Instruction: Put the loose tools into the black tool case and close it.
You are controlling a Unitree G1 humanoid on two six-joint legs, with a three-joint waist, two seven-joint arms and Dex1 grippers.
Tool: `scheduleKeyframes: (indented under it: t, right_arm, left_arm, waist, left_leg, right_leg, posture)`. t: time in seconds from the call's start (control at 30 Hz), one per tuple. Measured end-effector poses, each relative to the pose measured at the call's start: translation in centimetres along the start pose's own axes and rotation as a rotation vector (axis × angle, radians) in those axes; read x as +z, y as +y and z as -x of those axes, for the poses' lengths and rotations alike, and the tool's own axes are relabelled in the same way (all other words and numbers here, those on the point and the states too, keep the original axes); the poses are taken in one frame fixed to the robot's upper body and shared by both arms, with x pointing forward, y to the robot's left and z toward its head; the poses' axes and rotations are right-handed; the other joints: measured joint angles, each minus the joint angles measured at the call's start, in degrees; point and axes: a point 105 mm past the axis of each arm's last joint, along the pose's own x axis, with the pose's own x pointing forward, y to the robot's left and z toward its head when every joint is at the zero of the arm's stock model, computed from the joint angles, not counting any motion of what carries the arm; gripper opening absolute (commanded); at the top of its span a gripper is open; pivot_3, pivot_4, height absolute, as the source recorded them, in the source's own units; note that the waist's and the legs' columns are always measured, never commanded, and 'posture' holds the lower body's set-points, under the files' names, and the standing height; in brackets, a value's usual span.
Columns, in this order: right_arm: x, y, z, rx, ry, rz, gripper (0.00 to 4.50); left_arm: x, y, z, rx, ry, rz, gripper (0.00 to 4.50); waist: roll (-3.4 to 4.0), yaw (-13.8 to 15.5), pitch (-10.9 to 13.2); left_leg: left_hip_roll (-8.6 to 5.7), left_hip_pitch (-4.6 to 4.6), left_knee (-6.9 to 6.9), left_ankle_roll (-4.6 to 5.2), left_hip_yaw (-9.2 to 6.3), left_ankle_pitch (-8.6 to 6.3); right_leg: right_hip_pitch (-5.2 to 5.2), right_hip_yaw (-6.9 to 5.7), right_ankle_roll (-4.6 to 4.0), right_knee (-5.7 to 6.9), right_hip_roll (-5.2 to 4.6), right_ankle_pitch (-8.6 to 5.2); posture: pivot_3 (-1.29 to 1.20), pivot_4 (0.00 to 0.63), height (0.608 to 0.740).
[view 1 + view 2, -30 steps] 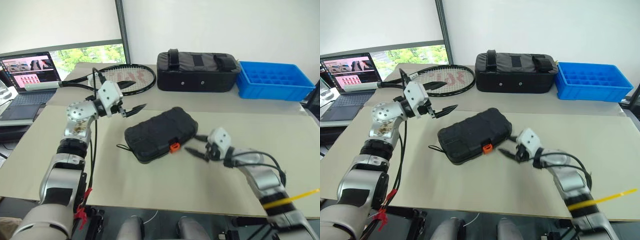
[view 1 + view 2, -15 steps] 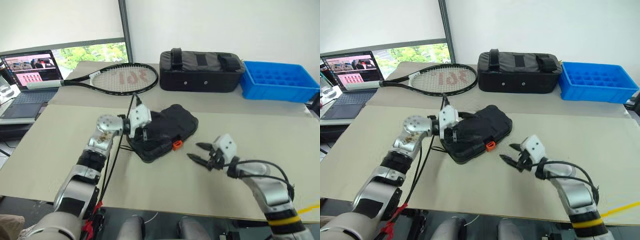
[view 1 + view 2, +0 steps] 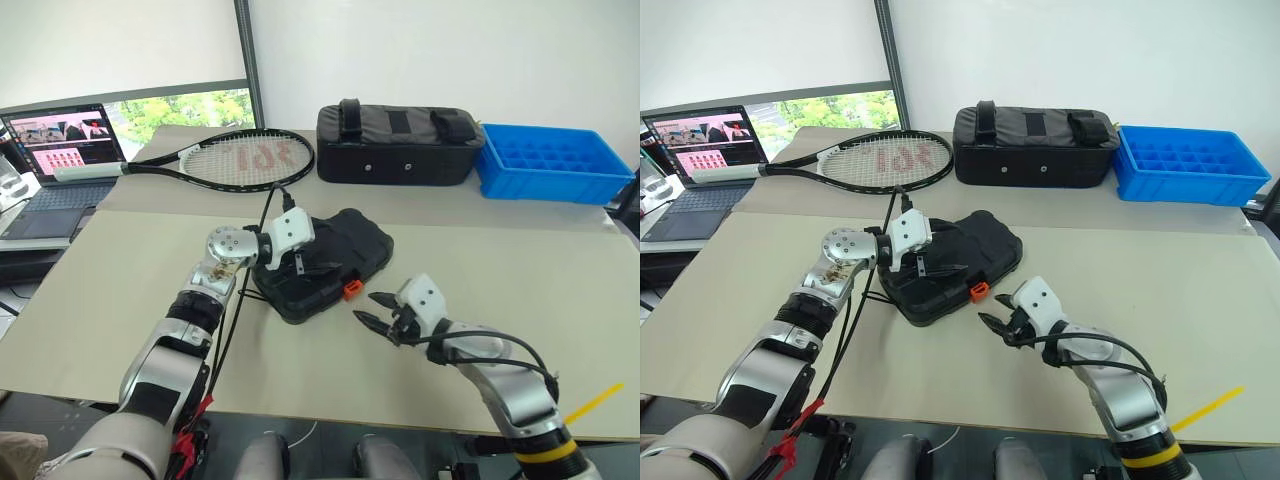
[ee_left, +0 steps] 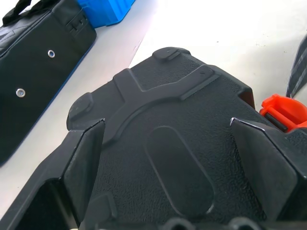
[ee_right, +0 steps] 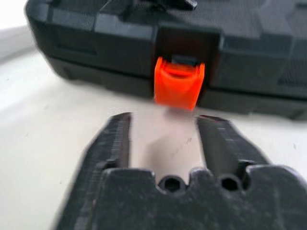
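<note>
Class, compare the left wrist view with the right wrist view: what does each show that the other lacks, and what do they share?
Left wrist view alone: the ribbed top of the black tool case between the wide-open left gripper, plus the black fabric bag and blue tray. Right wrist view alone: the case's front wall seen head-on, with the right gripper open just short of it. Both share the case and its orange latch.

No word, brand, number or sign can be read for certain; the tennis racket (image 3: 235,160) bears a reddish mark painted across its strings, too small to make out, and the laptop screen (image 3: 60,139) shows rows of small pink and red pictures with lettering too fine to read
</note>
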Motion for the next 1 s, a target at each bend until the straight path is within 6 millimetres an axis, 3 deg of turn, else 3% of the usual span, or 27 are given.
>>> scheduleKeyframes:
  t: [0.1, 0.3, 0.57, 1.0]
  right_arm:
    - [0.1, -0.3, -0.4, -0.013, 0.003, 0.007, 0.03]
    - [0.0, -0.2, -1.8, -0.004, 0.008, -0.002, 0.01]
    - [0.5, -0.1, -2.1, -0.006, -0.007, 0.002, 0.01]
    - [3.5, -0.1, -2.4, -0.009, -0.1, 0.045, 0.01]
  left_arm:
    - [0.0, 0.0, 0.0, -0.001, -0.003, 0.003, 4.5]
    - [-0.3, 0.0, 0.2, 0.006, 0.001, 0.011, 4.5]
    - [-0.6, -0.2, 0.6, 0.017, 0.001, 0.015, 4.5]
    - [-0.4, -0.8, 0.1, 0.008, -0.014, 0.018, 4.5]
  waist:
    - [0.0, 0.09, 0.0]
    - [0.0, -0.6, 0.0]
    - [0.0, -1.36, 0.0]
    - [0.01, -1.46, -0.01]
  left_leg:
    - [0.0, -0.02, 0.0, 0.0, 0.0, 0.0]
    - [0.02, 0.01, -0.01, 0.0, -0.02, 0.0]
    - [0.02, 0.0, -0.02, 0.0, -0.06, 0.0]
    - [0.02, 0.07, -0.03, 0.0, -0.08, 0.0]
  right_leg:
    - [0.0, 0.0, 0.0, -0.01, 0.0, 0.0]
    - [-0.04, 0.0, -0.01, 0.04, 0.03, 0.0]
    - [-0.04, 0.0, 0.0, 0.06, 0.03, 0.0]
    - [0.0, -0.01, 0.0, 0.06, 0.04, 0.0]
  posture:
    - [0.0, 0.15, 0.708]
    - [0.0, 0.15, 0.708]
    - [0.0, 0.15, 0.708]
    - [0.0, 0.15, 0.708]
